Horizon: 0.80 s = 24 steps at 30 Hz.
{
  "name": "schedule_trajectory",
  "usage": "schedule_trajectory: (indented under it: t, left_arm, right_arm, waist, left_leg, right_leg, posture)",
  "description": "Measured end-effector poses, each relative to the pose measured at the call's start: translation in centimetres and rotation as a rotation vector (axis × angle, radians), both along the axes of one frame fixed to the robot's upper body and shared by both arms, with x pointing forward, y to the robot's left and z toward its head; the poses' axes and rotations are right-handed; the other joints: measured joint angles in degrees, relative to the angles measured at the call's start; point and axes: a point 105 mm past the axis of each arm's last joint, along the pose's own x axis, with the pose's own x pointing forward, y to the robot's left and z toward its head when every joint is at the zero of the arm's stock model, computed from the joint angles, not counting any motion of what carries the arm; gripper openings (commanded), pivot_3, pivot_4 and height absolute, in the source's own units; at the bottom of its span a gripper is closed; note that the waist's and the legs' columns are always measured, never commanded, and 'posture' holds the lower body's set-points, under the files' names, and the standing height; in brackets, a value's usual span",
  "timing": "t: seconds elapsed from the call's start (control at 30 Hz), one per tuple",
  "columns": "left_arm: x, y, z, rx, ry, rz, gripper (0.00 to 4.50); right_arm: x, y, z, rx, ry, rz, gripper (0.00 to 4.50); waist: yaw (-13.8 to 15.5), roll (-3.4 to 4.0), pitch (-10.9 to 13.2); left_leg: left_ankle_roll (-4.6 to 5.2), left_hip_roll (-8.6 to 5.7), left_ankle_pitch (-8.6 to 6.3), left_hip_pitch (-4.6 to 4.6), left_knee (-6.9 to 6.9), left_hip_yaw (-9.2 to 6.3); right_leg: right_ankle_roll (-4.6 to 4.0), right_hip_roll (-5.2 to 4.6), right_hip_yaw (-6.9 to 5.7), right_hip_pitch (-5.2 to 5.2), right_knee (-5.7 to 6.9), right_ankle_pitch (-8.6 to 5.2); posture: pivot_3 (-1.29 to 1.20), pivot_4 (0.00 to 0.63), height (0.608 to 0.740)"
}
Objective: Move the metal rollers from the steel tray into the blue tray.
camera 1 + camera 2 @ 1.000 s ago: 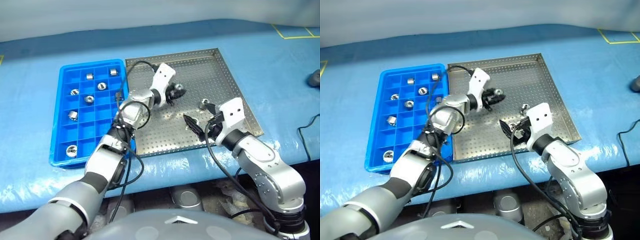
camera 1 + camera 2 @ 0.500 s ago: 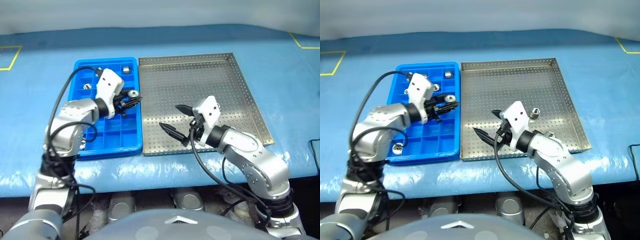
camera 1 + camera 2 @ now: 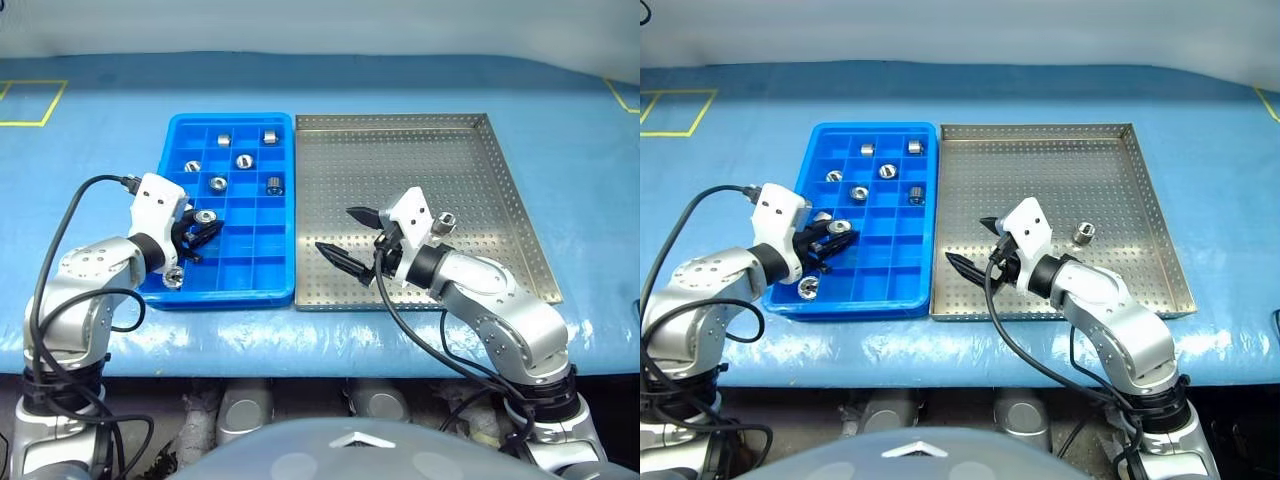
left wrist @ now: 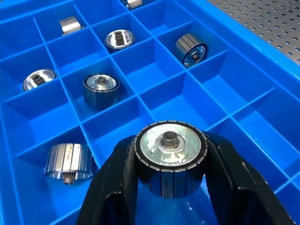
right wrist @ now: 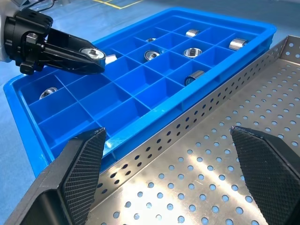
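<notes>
My left gripper (image 3: 200,228) is shut on a metal roller (image 4: 169,157), holding it just above the near left compartments of the blue tray (image 3: 240,268). Several more rollers lie in that tray's cells, such as one (image 3: 243,160) near the far end and one (image 3: 172,277) in the near left corner. A single roller (image 3: 446,220) stands on the steel tray (image 3: 450,150), right of my right gripper (image 3: 345,236). That gripper hovers open and empty over the steel tray's near left part, pointing toward the blue tray (image 5: 140,84).
Both trays sit side by side on a light-blue table cover (image 3: 100,140), whose front edge runs just below them. Yellow tape marks (image 3: 30,105) lie at the far left. A black cable (image 3: 70,215) loops from my left wrist.
My left gripper carried the roller from over the steel tray leftward and nearer, to above the blue tray's near left cells. The right gripper shifted slightly left. The camera view also shifted.
</notes>
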Motion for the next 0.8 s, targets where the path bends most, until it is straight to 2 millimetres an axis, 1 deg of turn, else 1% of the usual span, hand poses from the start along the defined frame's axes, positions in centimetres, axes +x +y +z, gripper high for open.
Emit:
schedule_trajectory:
  t: [0.07, 0.13, 0.17, 0.3, 0.33, 0.4, 0.47, 0.57, 0.63, 0.67, 0.73, 0.8]
  left_arm:
    - [-0.2, 0.0, -0.4, 0.013, 0.013, 0.000, 1.68]
    - [-0.4, -0.1, -0.9, 0.019, 0.033, -0.006, 2.42]
    - [-0.5, -0.2, -1.1, 0.022, 0.039, -0.009, 2.65]
    - [-0.4, 0.1, -0.9, 0.042, 0.032, -0.005, 4.04]
    - [-0.3, 0.1, -0.8, 0.044, 0.028, -0.004, 4.31]
    - [-0.1, -0.1, -0.4, 0.042, 0.008, -0.009, 4.31]
    - [0.4, -0.8, 0.4, 0.013, -0.037, -0.032, 4.31]
    - [0.9, -4.5, 2.2, -0.145, -0.111, -0.162, 4.31]
    - [0.6, -7.7, 2.9, -0.212, -0.128, -0.304, 4.31]
    - [0.3, -8.8, 3.0, -0.225, -0.128, -0.357, 4.31]
    - [-0.1, -10.6, 3.0, -0.234, -0.126, -0.445, 4.31]
    - [-0.1, -11.3, 3.0, -0.238, -0.122, -0.482, 4.31]
  right_arm:
    - [0.1, -0.1, 0.0, -0.003, -0.003, -0.010, 4.50]
    - [0.3, -0.3, 0.1, -0.005, -0.007, -0.026, 4.50]
    - [0.4, -0.4, 0.1, -0.004, -0.009, -0.035, 4.50]
    - [0.8, -1.0, 0.3, 0.000, -0.020, -0.081, 4.50]
    - [1.0, -1.3, 0.4, 0.002, -0.022, -0.100, 4.50]
    - [1.4, -1.8, 0.5, 0.006, -0.025, -0.141, 4.50]
    - [1.8, -2.6, 0.5, 0.000, -0.027, -0.198, 4.50]
    - [2.3, -4.2, -0.5, -0.047, -0.001, -0.285, 4.50]
    - [2.7, -5.2, -1.4, -0.072, 0.033, -0.341, 4.50]
    - [2.9, -5.5, -1.7, -0.081, 0.041, -0.363, 4.50]
    - [3.3, -6.6, -2.2, -0.106, 0.062, -0.421, 4.50]
    - [3.4, -7.2, -2.2, -0.109, 0.066, -0.453, 4.50]
  waist:
    - [0.0, 0.00, 0.0]
    - [-0.1, 0.00, 0.0]
    - [-0.1, -0.01, 0.0]
    - [-0.1, 0.00, 0.0]
    - [-0.1, -0.01, 0.0]
    - [-0.1, -0.01, 0.0]
    - [0.0, -0.01, 0.0]
    - [0.4, -0.02, 0.0]
    - [0.4, -0.02, 0.0]
    - [0.3, -0.01, 0.0]
    - [-0.2, 0.00, 0.0]
    - [-0.9, 0.03, 0.0]
  left_leg:
    - [0.00, 0.00, 0.00, 0.01, -0.02, 0.01]
    - [0.00, 0.00, 0.00, 0.01, -0.04, 0.00]
    - [0.00, 0.01, 0.00, 0.00, -0.05, 0.00]
    - [0.00, 0.01, 0.00, 0.01, -0.05, 0.01]
    - [0.00, 0.01, 0.00, 0.01, -0.05, 0.01]
    - [0.00, 0.01, 0.00, 0.01, -0.04, 0.01]
    - [0.00, 0.00, 0.00, 0.00, -0.04, 0.02]
    - [0.00, -0.04, 0.00, -0.02, -0.01, 0.04]
    - [0.00, -0.05, 0.00, -0.02, -0.02, 0.06]
    - [0.00, -0.05, 0.00, -0.01, -0.02, 0.06]
    - [0.00, -0.03, 0.00, 0.00, -0.05, 0.04]
    - [0.00, 0.00, 0.00, 0.01, -0.06, 0.04]
  right_leg:
    - [0.00, 0.00, 0.01, 0.00, 0.00, 0.00]
    - [-0.02, 0.00, 0.01, -0.01, 0.00, -0.01]
    - [-0.02, 0.01, 0.01, -0.02, 0.00, -0.01]
    - [-0.03, 0.00, 0.01, -0.02, 0.00, -0.02]
    - [-0.03, 0.00, 0.01, -0.02, 0.00, -0.02]
    - [-0.03, 0.00, 0.01, -0.02, 0.00, -0.01]
    - [-0.03, -0.01, 0.01, -0.01, -0.01, -0.01]
    - [-0.02, -0.05, 0.00, 0.02, -0.05, 0.00]
    - [-0.02, -0.05, 0.03, 0.02, -0.06, 0.01]
    - [-0.02, -0.04, 0.03, 0.02, -0.06, 0.01]
    - [-0.03, -0.01, 0.04, 0.00, -0.04, 0.01]
    - [-0.03, 0.02, 0.04, -0.01, 0.00, 0.00]
  posture:
    - [0.02, 0.150, 0.740]
    - [0.02, 0.150, 0.740]
    - [0.02, 0.150, 0.740]
    - [0.01, 0.150, 0.740]
    - [0.01, 0.150, 0.740]
    - [0.00, 0.150, 0.740]
    - [0.00, 0.150, 0.740]
    - [-0.01, 0.150, 0.740]
    - [-0.02, 0.150, 0.740]
    - [-0.02, 0.150, 0.740]
    - [-0.04, 0.150, 0.740]
    - [-0.05, 0.150, 0.740]
